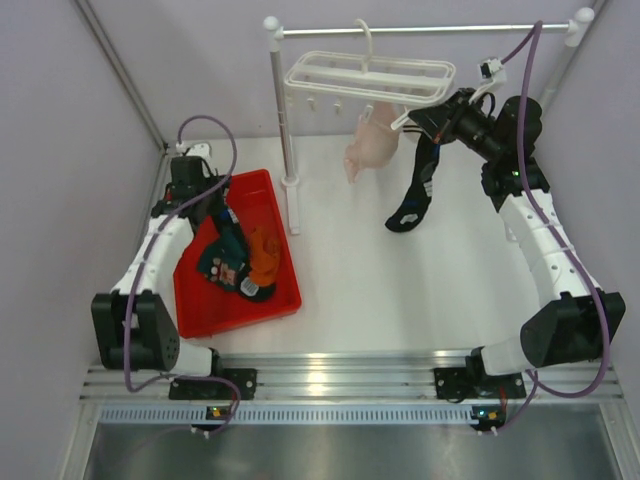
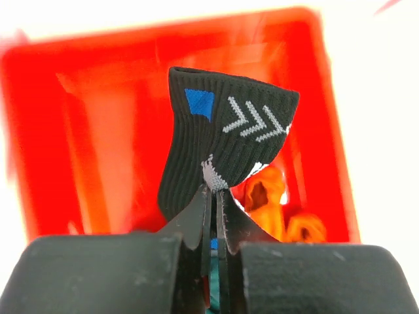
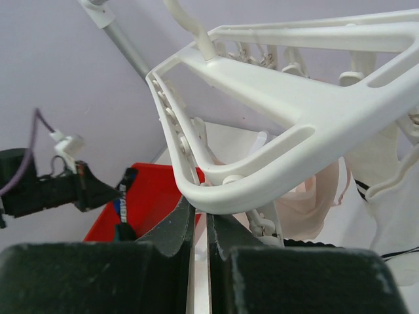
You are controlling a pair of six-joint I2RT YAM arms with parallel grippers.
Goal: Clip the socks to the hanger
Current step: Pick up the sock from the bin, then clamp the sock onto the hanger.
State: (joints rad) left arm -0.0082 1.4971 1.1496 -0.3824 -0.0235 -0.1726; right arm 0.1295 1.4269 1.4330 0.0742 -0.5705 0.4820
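My left gripper (image 1: pixel 228 232) hangs over the red bin (image 1: pixel 250 182), shut on a black sock (image 2: pixel 222 140) that has a blue patch and white chevrons, pinched partway along its length. An orange sock (image 1: pixel 266 254) and a dark teal sock (image 1: pixel 220 258) lie in the bin. The white hanger (image 1: pixel 370 75) hangs from the rail. A pale pink sock (image 1: pixel 368 148) and a black sock (image 1: pixel 415 195) dangle under it. My right gripper (image 1: pixel 418 122) sits just under the hanger frame (image 3: pixel 294 124), its jaws (image 3: pixel 201 212) nearly closed on something thin and white, apparently a clip.
A metal rail (image 1: pixel 420 30) on white posts (image 1: pixel 285 150) spans the back. The red bin's right rim (image 1: pixel 292 270) lies near the left post's foot. The left arm (image 3: pixel 46 190) shows beyond the hanger in the right wrist view.
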